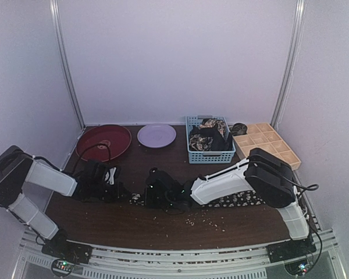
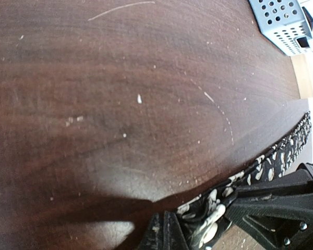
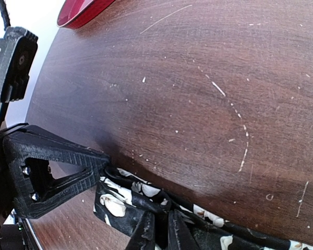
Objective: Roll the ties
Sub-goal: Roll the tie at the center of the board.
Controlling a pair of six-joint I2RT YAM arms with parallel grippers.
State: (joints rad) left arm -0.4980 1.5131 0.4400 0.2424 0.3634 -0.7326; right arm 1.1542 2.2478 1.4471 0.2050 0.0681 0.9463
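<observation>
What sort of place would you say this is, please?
Probably a robot test booth in a lab: plain white walls with metal corner rails enclose a dark wooden table, two arms are bolted at its near edge, and props like a blue basket and a tie sit on it.

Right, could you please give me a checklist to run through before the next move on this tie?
1. Right gripper closed on the tie end: ok.
2. Left gripper shut, gripping the tie: cannot tell.
3. Tie's length straight on the table: ok.
4. Tie rolled: not ok, mostly flat.
5. Blue basket clear of the tie: ok.
</observation>
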